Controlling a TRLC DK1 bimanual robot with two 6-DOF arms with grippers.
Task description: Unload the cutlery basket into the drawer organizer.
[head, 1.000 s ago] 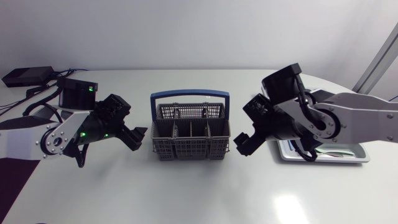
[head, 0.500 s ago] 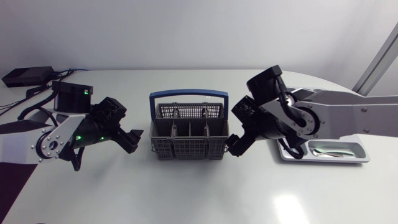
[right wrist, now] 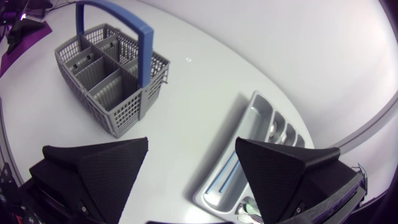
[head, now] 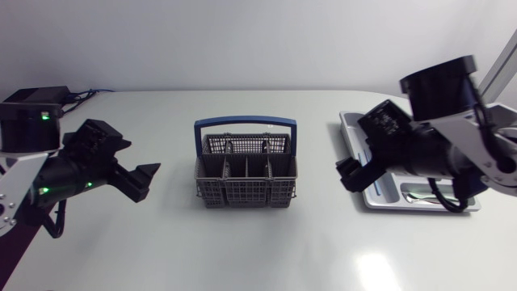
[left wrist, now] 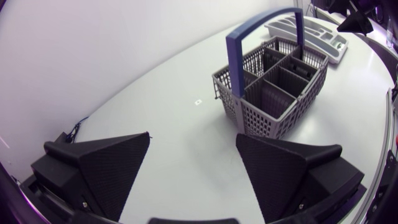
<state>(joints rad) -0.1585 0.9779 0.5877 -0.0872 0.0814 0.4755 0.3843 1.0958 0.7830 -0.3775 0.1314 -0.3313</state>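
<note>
Grey plastic blue-handled cutlery basket looks empty; grey drawer organizer, to its right, holds cutlery. Left pincer, right pincer: released. Task approx. done.

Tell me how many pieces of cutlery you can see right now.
Several, including a spoon lying at the front edge of the tray, under the right arm. The basket looks empty, but the arm covers part of the tray, so more may be hidden.

The basket has an upright handle barring its middle from above; the table beside it seemingly gives passage.
</note>
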